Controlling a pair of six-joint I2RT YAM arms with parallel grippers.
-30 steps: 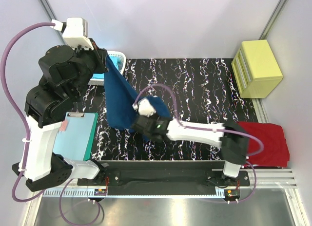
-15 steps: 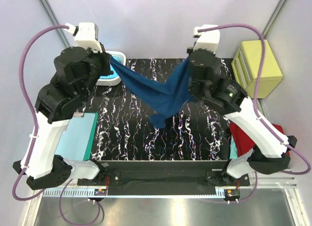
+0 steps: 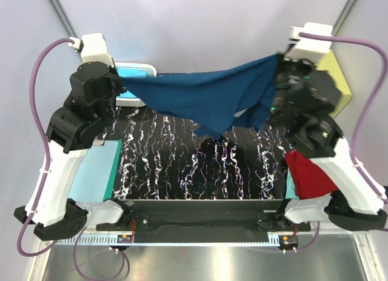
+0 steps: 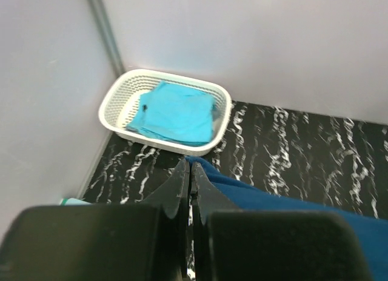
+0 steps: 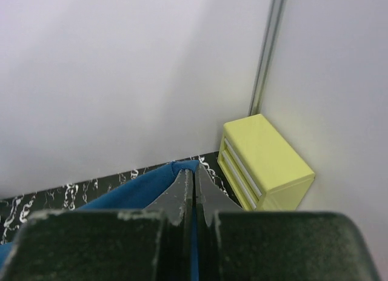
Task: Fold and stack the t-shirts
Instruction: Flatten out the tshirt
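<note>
Above the far half of the black marbled table (image 3: 200,172), the navy blue t-shirt (image 3: 206,99) hangs spread out between the two raised arms. Its upper edge runs nearly level from left to right, and its loose middle sags down toward the tabletop. From the overhead view it cannot be told whether the lowest fold touches the surface. The left gripper (image 4: 188,169) is at the far left, with its jaws pressed together and pinching one end of the navy cloth, which trails off to the right below the fingertips. The right gripper (image 5: 190,175) is at the far right, and its jaws are likewise closed tight on the opposite end of the same garment, with a blue corner showing between the fingertips. A white perforated basket (image 4: 115,102) sits in the far-left corner of the table, just beyond the left gripper, and contains a turquoise t-shirt (image 4: 176,111) lying folded inside it. A yellow drawer unit (image 5: 267,163) stands in the far-right corner against the wall, beyond the right gripper. A red t-shirt (image 3: 309,175) lies at the near-right edge of the table, partly covered by the right arm. A teal clipboard (image 3: 91,172) lies flat at the near-left edge, partly hidden under the left arm.
</note>
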